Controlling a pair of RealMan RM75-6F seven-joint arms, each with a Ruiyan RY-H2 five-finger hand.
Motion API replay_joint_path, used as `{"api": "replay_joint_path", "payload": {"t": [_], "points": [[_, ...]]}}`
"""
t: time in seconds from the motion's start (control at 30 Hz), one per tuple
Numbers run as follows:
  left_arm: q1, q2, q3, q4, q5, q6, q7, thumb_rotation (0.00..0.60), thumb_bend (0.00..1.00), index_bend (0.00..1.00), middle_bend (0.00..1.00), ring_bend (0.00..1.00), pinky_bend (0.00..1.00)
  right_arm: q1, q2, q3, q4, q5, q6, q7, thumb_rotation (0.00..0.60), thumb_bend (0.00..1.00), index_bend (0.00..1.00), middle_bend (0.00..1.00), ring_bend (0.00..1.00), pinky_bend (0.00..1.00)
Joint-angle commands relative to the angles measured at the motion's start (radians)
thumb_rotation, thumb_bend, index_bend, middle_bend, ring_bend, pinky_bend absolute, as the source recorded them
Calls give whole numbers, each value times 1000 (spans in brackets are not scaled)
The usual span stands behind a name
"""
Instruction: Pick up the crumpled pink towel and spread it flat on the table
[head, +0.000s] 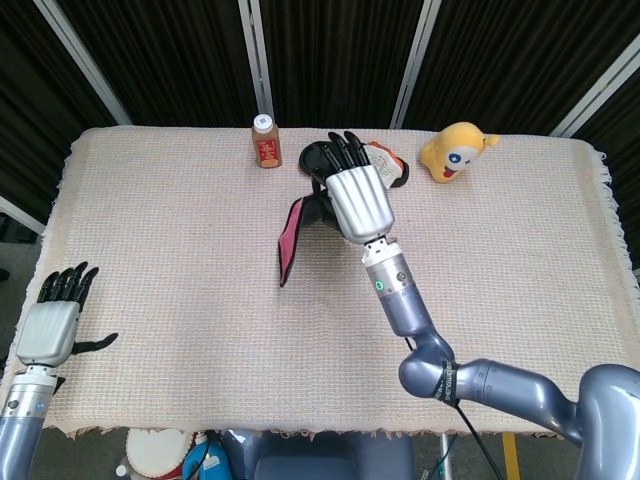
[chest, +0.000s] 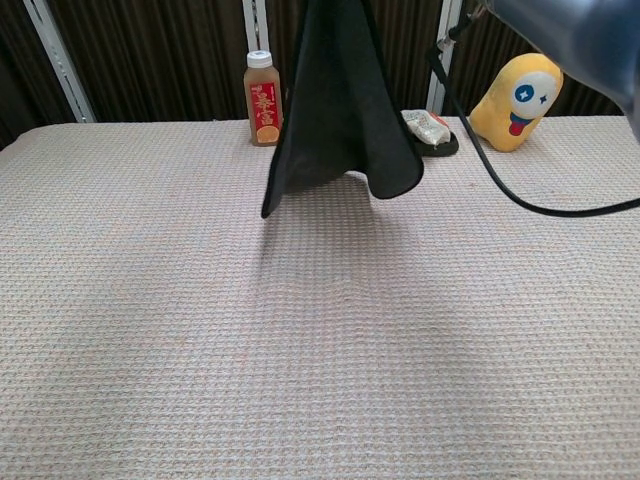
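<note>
My right hand (head: 355, 195) is raised high above the table's middle and grips the towel by its top. The towel (head: 292, 238) hangs free below the hand; its pink side shows in the head view, its black underside (chest: 335, 110) in the chest view. Its lowest corner hangs just above the table cloth. The hand itself is above the top edge of the chest view. My left hand (head: 52, 320) hovers at the table's near left edge, fingers apart, holding nothing.
At the back stand an orange juice bottle (head: 265, 141), a black slipper (head: 322, 158) with a small packet (head: 381, 163) on it, and a yellow plush toy (head: 455, 151). A black cable (chest: 500, 190) hangs from my right arm. The woven cloth (head: 180, 270) covers the table.
</note>
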Motion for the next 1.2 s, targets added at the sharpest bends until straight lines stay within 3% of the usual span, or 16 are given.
{"api": "replay_joint_path", "payload": {"t": [0.03,0.3,0.63,0.8,1.03,1.2], "points": [[-6,-3,-3,0,-3,-6,-5,600,0,0,0,0,0,49,-5,37,-31,71,16,-83,600,558,633,231,123,111],[-43,-22,-22,-2,9,-23,-13,600,0,0,0,0,0,139,-35,87,-48,245,79,-254,600,558,633,231,123,112],[-185,-126,-133,-26,9,-75,-29,600,3,0,0,0,0,174,-35,67,-39,294,119,-263,600,559,633,231,123,112],[-232,-214,-179,8,-12,-57,-16,600,0,0,0,0,0,180,-26,56,-40,300,131,-255,600,558,633,231,123,112],[-346,-446,-255,107,-65,-23,30,600,0,0,0,0,0,192,-11,36,-56,314,160,-256,600,559,633,230,123,112],[-401,-560,-285,197,-73,3,17,600,0,0,0,0,0,201,-3,23,-69,326,174,-259,600,558,634,231,123,112]]}}
